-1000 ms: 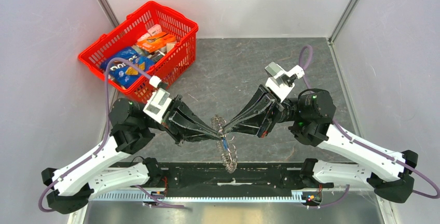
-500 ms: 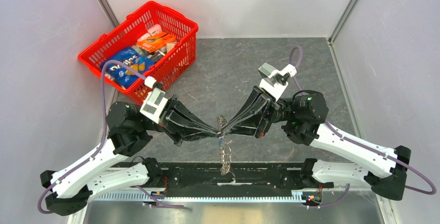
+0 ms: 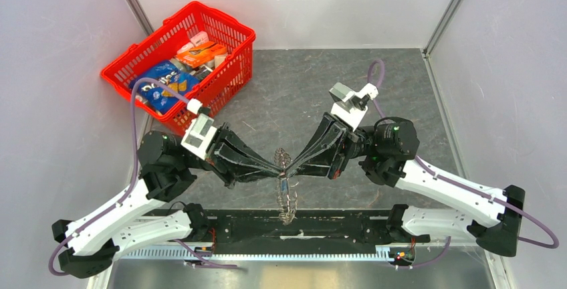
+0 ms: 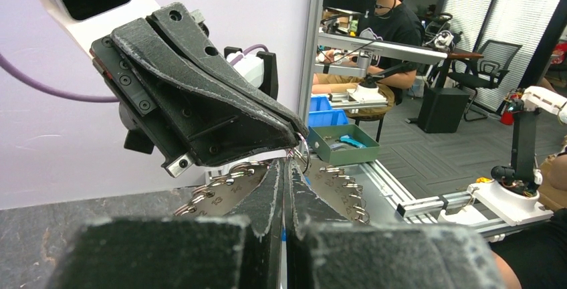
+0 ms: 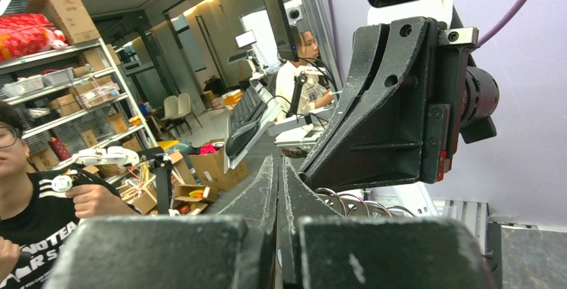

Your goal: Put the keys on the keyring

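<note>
1. Silvery-grey keys (image 3: 288, 203) hang in the air as a toothed fan. They sit below the spot where our two grippers meet, over the near edge of the grey table (image 3: 301, 88) and its black rail (image 3: 348, 225).
2. We see the blue-headed key (image 3: 287, 186) near the top of that bunch, just under the fingertips.
3. Our left gripper (image 3: 277, 171) reaches in from the left and our right gripper (image 3: 289, 168) from the right. Their tips touch nose to nose at the top of the bunch.
4. From the left wrist, our own fingers (image 4: 267, 199) are pressed together to a thin slit on the bunch, with numbered keys fanning out behind them on both sides.
5. In that same view the right gripper's jaws are closed too, and a thin wire loop of the keyring (image 4: 304, 154) shows right at their tip.
6. From the right wrist, the fingers (image 5: 261, 195) are just as narrow, with wire loops just beyond them.
7. We cannot tell how much metal each pair pinches.
8. A red basket (image 3: 148, 38) of packets (image 3: 160, 85) stands at the far left, well apart.
</note>
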Robot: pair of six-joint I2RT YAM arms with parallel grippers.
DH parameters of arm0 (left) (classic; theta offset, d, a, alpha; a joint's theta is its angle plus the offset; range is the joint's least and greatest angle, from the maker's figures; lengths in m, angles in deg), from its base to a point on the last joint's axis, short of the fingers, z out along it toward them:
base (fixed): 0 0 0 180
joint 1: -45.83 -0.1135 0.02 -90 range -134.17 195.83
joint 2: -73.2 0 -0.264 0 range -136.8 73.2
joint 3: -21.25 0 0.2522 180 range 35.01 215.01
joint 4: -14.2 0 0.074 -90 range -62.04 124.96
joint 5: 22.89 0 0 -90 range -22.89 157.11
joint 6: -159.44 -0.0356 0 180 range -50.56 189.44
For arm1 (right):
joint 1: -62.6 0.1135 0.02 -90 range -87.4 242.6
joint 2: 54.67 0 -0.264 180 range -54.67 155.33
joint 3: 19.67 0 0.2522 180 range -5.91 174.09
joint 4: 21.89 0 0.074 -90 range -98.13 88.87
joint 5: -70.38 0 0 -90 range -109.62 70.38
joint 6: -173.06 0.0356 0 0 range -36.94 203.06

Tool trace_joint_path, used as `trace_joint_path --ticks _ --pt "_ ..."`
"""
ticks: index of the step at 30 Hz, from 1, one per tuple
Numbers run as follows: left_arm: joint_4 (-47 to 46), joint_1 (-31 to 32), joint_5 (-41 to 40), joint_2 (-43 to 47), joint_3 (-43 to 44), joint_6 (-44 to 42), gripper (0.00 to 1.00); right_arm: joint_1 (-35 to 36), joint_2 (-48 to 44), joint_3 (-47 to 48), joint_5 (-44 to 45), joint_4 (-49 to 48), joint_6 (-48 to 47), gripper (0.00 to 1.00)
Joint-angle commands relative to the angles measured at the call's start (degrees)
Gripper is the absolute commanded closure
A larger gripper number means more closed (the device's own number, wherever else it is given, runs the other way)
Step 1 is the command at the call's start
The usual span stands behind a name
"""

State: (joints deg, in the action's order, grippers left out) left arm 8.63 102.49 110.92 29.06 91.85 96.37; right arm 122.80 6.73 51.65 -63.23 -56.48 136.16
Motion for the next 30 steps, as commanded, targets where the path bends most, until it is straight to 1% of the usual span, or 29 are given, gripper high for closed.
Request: trace_joint_path --ticks 1,6,15,24,30 --pt "-1.78 -0.08 -1.55 0.41 0.11 -1.19 0.98 0.18 -4.03 -0.9 0.26 6.17 -5.55 1.0" --pt "-1.55 -0.06 -1.98 0.08 -0.14 -1.52 0.98 0.18 -7.8 -1.78 1.83 13.27 -10.09 1.0" --pt "-1.64 -0.07 -2.59 -1.38 0.1 -1.94 0.98 0.18 -12.53 -2.63 3.52 21.95 -15.48 1.0" --pt "-0.96 -0.06 -2.6 -2.81 1.16 -2.05 0.98 0.18 -13.23 -2.21 4.15 28.78 -19.78 1.0" --pt "-0.5 -0.11 -2.2 -3.68 1.78 -1.84 0.98 0.17 -14.02 -1.95 6.96 32.98 -22.95 1.0"
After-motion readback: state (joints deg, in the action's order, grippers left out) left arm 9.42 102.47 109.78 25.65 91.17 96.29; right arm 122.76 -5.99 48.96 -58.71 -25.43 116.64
